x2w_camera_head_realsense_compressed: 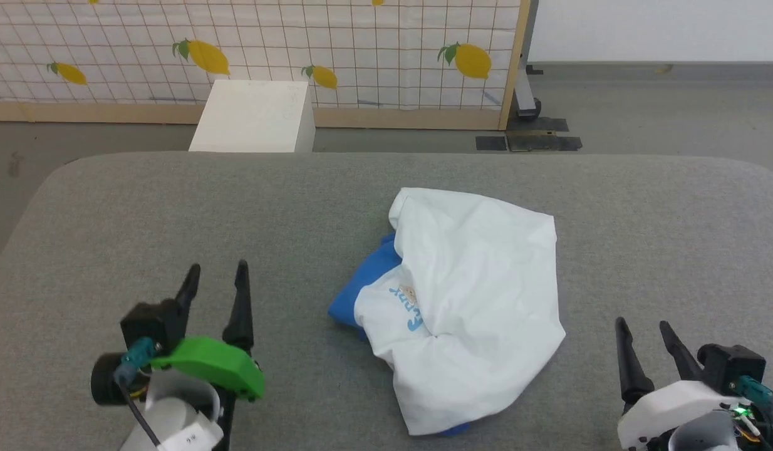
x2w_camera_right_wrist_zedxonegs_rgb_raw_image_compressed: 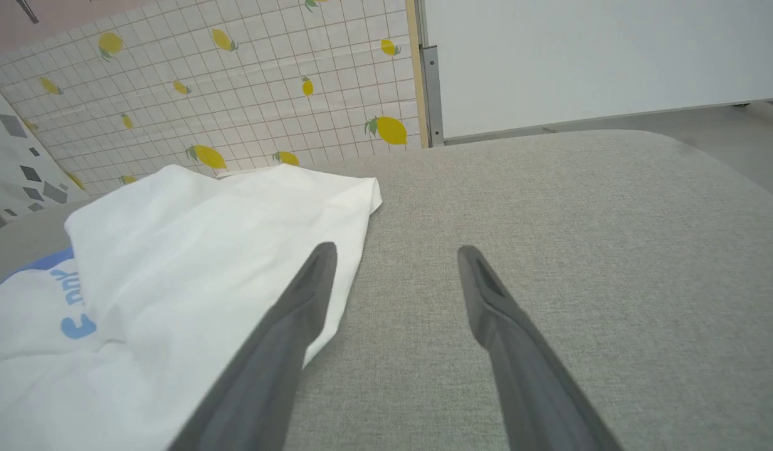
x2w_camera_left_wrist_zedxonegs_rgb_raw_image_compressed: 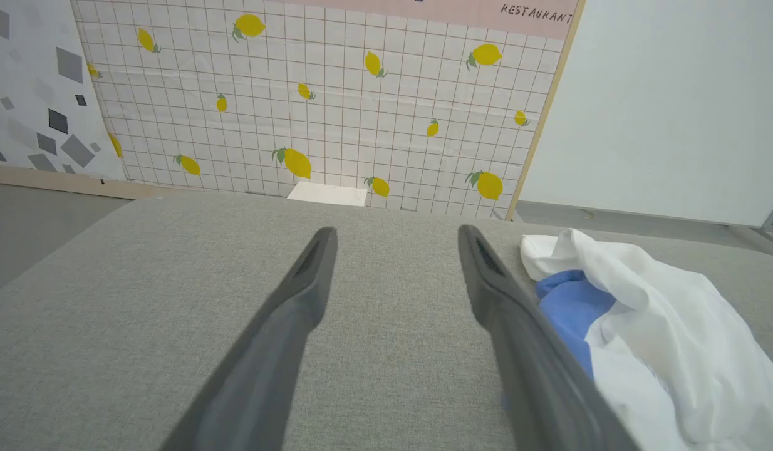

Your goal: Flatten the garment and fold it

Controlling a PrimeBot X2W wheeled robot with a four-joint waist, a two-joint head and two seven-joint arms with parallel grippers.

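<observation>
Garment: crumpled heap on the grey padded surface, a little right of centre. The white body lies on top, a blue sleeve pokes out on its left side, and blue lettering faces up, turned sideways.
Garment edges: the far-right corner lies fairly flat and squared. The near edge is bunched and rounded, with a sliver of blue showing under it.
Left gripper: fingers spread wide with nothing between them. It sits over bare surface, well left of the heap. In the left wrist view the blue sleeve lies just past its right finger.
Right gripper: fingers apart and empty, at the near right, close to the heap's right edge. In the right wrist view its left finger crosses the white cloth's edge; contact cannot be told.
Open room: broad bare cloth left of the heap, a narrower stretch to the right, and a clear band along the far side.
Surface edges: straight far edge with rounded far corners, floor beyond.
Beyond: white box at the far edge, with a lemon-print panel behind it.
</observation>
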